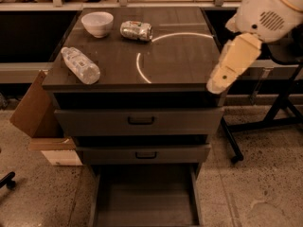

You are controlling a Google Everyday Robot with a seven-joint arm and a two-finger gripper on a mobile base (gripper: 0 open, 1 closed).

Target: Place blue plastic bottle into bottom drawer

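Observation:
The blue plastic bottle (80,65), clear and crinkly with a pale label, lies on its side at the left of the cabinet top. The bottom drawer (144,200) is pulled out, its flat floor bare. My arm comes in from the upper right; the gripper (218,83) hangs over the cabinet top's right front corner, far right of the bottle and holding nothing.
A white bowl (97,23) and a crushed silver can (136,30) sit at the back of the cabinet top (180,60). Two upper drawers with black handles (140,121) are closed. A cardboard box (40,122) stands at left, a black stand leg (265,122) at right.

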